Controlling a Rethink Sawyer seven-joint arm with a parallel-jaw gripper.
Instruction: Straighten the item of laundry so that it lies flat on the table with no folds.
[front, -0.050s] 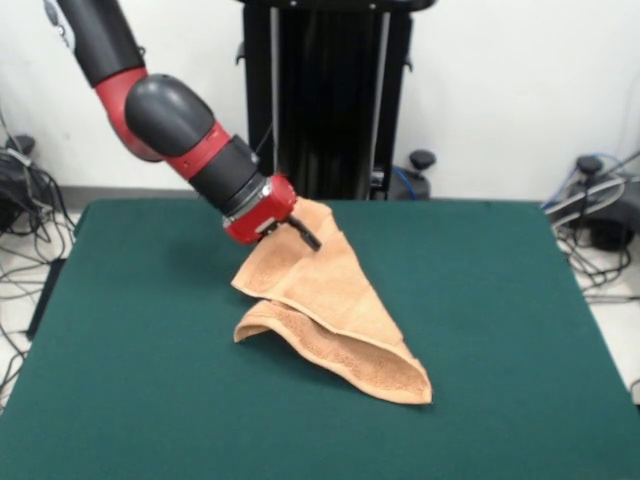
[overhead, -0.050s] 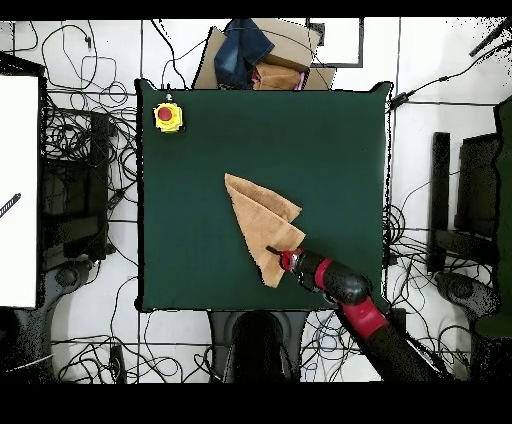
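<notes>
The peach-orange item of laundry (front, -0.050s: 330, 300) is folded into a long triangle on the green table (front, -0.050s: 490, 320). Its far corner lies on the table, and its near tip rests on the surface toward the front. My gripper (front, -0.050s: 302, 234) is open over that corner, with a black finger showing against the cloth. From above, the laundry (overhead, -0.050s: 260, 220) lies near the middle of the table (overhead, -0.050s: 330, 140). My gripper (overhead, -0.050s: 275, 251) is at the towel's edge closest to the robot's base.
A yellow box with a red button (overhead, -0.050s: 168, 116) stands near one table corner. A cardboard box with blue cloth (overhead, -0.050s: 256, 52) sits beyond the table's far edge. Cables lie on the floor all around.
</notes>
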